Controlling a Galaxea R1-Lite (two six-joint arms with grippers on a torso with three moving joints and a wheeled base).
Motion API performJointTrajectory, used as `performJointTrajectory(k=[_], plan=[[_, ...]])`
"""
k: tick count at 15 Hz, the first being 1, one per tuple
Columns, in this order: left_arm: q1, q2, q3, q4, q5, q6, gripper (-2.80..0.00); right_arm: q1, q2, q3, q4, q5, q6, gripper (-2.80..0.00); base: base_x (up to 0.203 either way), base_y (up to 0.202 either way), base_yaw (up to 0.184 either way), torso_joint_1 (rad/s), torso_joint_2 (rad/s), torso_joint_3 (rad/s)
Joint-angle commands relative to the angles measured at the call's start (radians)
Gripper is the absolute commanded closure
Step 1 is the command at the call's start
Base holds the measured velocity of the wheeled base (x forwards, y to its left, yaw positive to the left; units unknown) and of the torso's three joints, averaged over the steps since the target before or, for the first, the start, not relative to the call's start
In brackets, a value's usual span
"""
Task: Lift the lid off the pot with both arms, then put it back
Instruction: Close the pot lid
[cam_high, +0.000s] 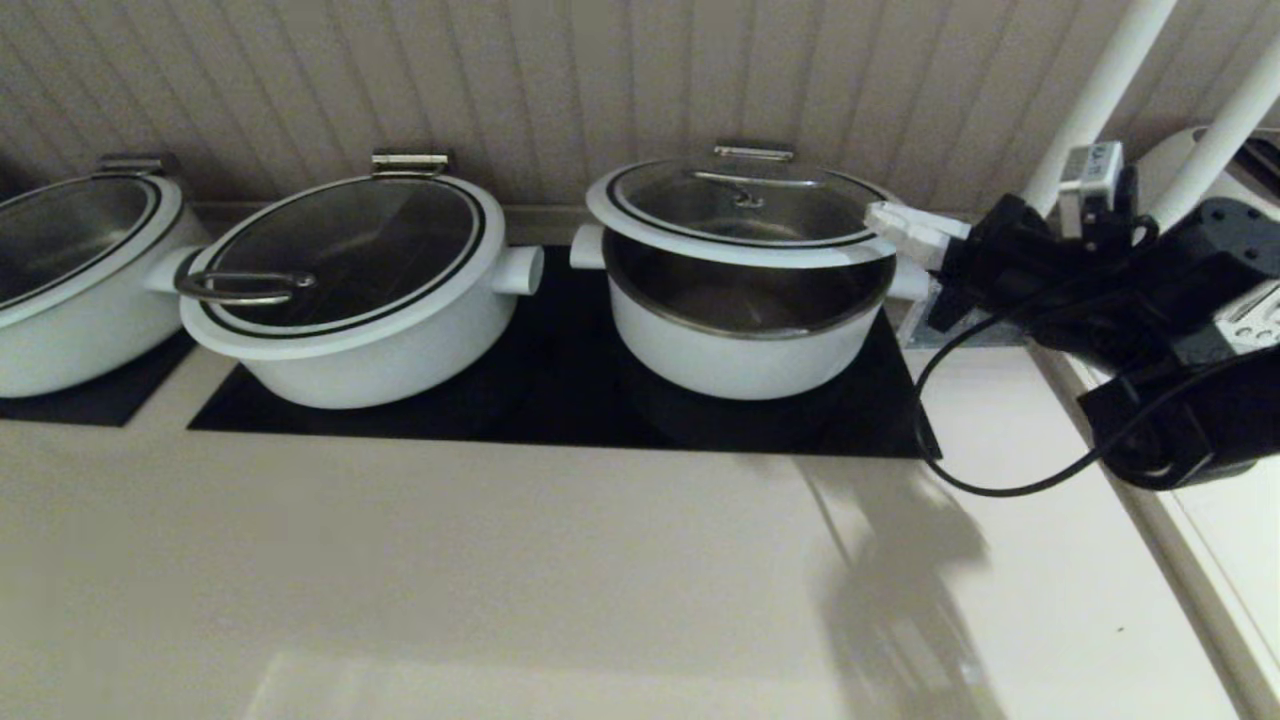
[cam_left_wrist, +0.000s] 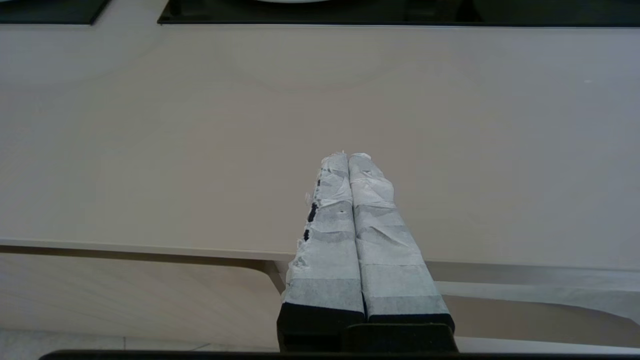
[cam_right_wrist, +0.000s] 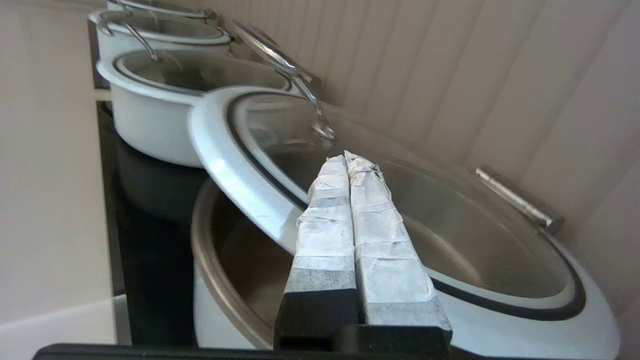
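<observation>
The pot (cam_high: 740, 350) stands at the right of the black cooktop (cam_high: 560, 400). Its glass lid (cam_high: 740, 205) is tilted, front edge raised off the steel liner, rear hinge (cam_high: 753, 153) toward the wall. My right gripper (cam_high: 882, 215) reaches in from the right, shut, fingers pressed together and lying across the lid's right rim. In the right wrist view the gripper (cam_right_wrist: 347, 159) covers the white rim of the lid (cam_right_wrist: 235, 165), with the pot's open liner (cam_right_wrist: 220, 250) beside it. My left gripper (cam_left_wrist: 348, 157) is shut and empty over the counter's front edge, outside the head view.
A wider white pot (cam_high: 350, 300) with a loop-handled lid sits left of the task pot, another pot (cam_high: 70, 270) at far left. The ribbed wall is close behind. The right arm's black cable (cam_high: 1000, 485) droops onto the beige counter (cam_high: 500, 580). White poles (cam_high: 1100, 90) rise at right.
</observation>
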Motion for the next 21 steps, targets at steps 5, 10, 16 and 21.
performJointTrajectory(k=[5,10,16,21], plan=[[0.0,0.0,0.0,0.0,0.0,0.0,0.0,0.0,0.122,-0.026,-0.015,-0.001,-0.035,0.0,0.0,0.0,0.0,0.0,0.0,0.0],[0.0,-0.001,0.0,0.0,0.0,0.0,0.0,-0.001,0.145,-0.022,-0.019,-0.008,-0.043,0.0,0.0,0.0,0.0,0.0,0.0,0.0],[0.0,0.001,0.0,0.0,0.0,0.0,0.0,0.001,0.183,0.008,-0.033,-0.008,-0.085,0.0,0.0,0.0,0.0,0.0,0.0,0.0],[0.0,0.001,0.0,0.0,0.0,0.0,0.0,0.001,0.217,0.016,-0.045,-0.009,-0.094,0.0,0.0,0.0,0.0,0.0,0.0,0.0]])
